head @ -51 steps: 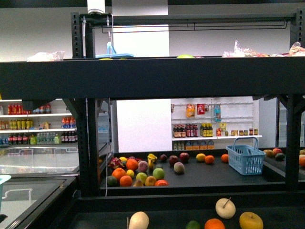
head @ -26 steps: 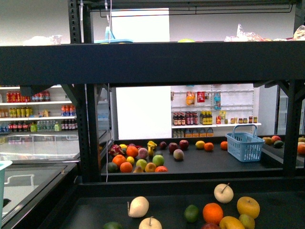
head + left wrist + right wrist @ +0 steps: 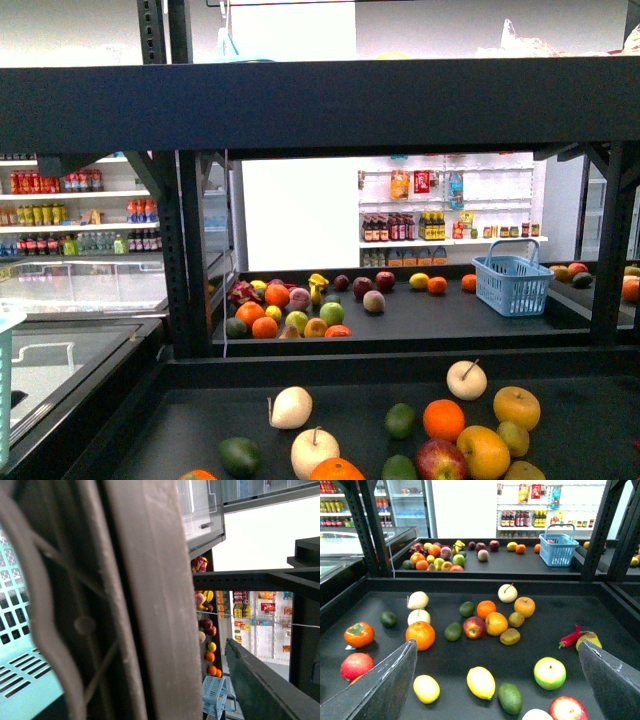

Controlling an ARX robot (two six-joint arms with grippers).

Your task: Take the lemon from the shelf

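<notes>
The right fingers (image 3: 387,682) are seen spread wide above the shelf (image 3: 607,617), where a lemon (image 3: 481,682) is laid among other fruit; the left fingers' (image 3: 150,605) state cannot be told

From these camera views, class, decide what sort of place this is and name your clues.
Probably a grocery shop, or a mock-up of one: loose fruit lies on a black produce shelf, white wall shelves of bottles stand behind, plus a blue shopping basket.

lemon (image 3: 481,682): yellow oval, lying on its side | shelf (image 3: 542,625): black flat tier, lemon rests on it
</notes>
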